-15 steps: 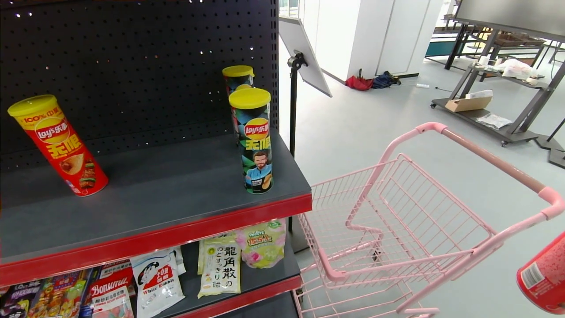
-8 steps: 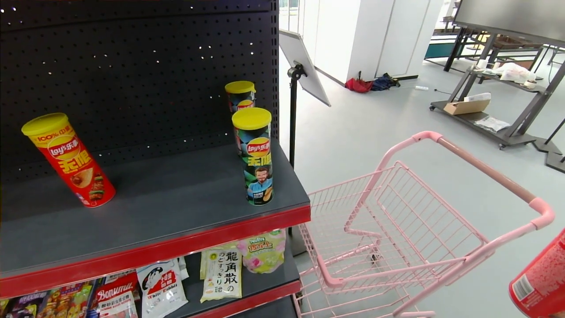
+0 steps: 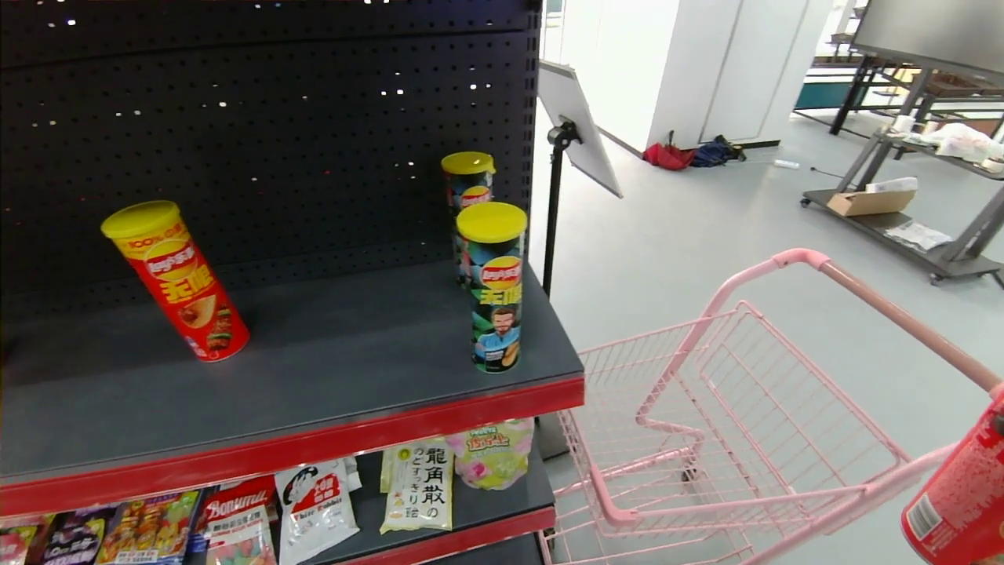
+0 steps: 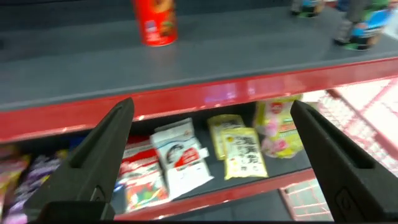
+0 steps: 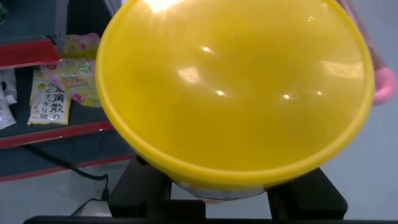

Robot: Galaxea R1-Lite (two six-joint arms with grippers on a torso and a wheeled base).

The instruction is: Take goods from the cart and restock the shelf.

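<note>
A red chip can point(image 3: 176, 278) with a yellow lid stands at the left of the dark upper shelf point(image 3: 329, 369). Two dark chip cans stand at the shelf's right end, one at the front point(image 3: 494, 286) and one behind it point(image 3: 468, 180). The pink wire cart point(image 3: 886, 310) stands right of the shelf, its basket bare. At the lower right, beside the cart's handle, hangs another red can point(image 3: 957, 502). Its yellow lid point(image 5: 233, 87) faces the right wrist camera, and my right gripper point(image 5: 230, 193) is shut on its body. My left gripper point(image 4: 211, 155) is open before the shelf's red edge point(image 4: 217, 96).
Snack bags point(image 3: 416, 486) lie on the lower shelf. A white board on a black stand point(image 3: 580, 129) is just right of the shelf's end. Metal racks point(image 3: 902, 212) stand far off at the right, with open grey floor between.
The whole head view has shifted, so the camera has moved: shelf and cart sit further right in the picture. The held red can stays at the lower right corner.
</note>
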